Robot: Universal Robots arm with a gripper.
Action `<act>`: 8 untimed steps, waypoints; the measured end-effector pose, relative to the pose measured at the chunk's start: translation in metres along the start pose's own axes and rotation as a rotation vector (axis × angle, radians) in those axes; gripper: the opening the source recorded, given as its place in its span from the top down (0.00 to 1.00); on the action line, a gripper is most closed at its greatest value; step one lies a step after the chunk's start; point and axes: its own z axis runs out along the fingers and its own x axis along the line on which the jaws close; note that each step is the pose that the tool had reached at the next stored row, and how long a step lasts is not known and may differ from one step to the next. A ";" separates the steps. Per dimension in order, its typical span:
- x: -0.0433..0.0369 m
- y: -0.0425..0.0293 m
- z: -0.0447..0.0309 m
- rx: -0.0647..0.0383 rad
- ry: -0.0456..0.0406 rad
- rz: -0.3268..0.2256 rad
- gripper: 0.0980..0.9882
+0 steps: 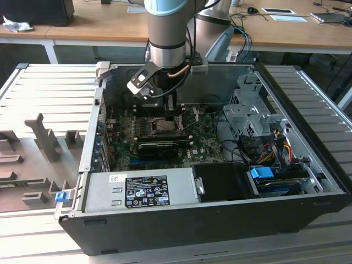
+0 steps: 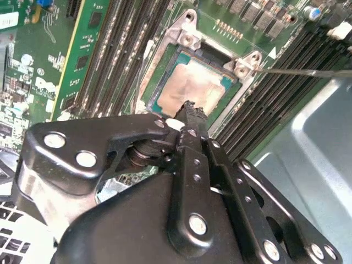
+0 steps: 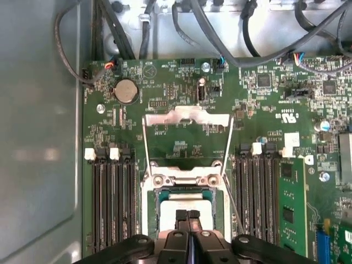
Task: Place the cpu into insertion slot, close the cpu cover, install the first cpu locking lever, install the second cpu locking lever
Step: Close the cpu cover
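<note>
The cpu (image 3: pixel 169 209) lies flat in the insertion slot (image 3: pixel 147 204), its pale, brown-tinged face (image 2: pixel 195 82) up. The slot's silver rim (image 2: pixel 180 34) sits in the green board between black memory slots. The cpu cover (image 3: pixel 187 116) is a silver frame with a square window, swung open beyond the slot. My gripper (image 3: pixel 187 215) hangs just above the cpu's near edge, its two black fingertips (image 2: pixel 190 108) pressed together with nothing between them. In the exterior view the gripper (image 1: pixel 171 110) reaches down into the open computer case over the slot (image 1: pixel 165 125).
A thin wire lever (image 2: pixel 297 71) runs beside the slot, also seen as a slanted wire (image 3: pixel 234 204). Cables (image 3: pixel 220 22) cross the case's far wall. A green memory card (image 3: pixel 291 203) stands in one slot. The power supply (image 1: pixel 140 187) and drive cage (image 1: pixel 247 115) flank the board.
</note>
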 end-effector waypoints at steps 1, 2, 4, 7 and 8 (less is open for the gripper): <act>0.0001 0.0039 0.0003 0.001 0.0001 0.000 0.99; 0.0002 0.0042 -0.0026 0.001 -0.0001 0.000 0.99; 0.0007 0.0045 -0.0061 0.001 0.0000 0.000 0.99; 0.0018 0.0049 -0.0122 0.001 -0.0004 0.000 0.99; 0.0022 0.0050 -0.0138 0.001 -0.0003 0.000 0.99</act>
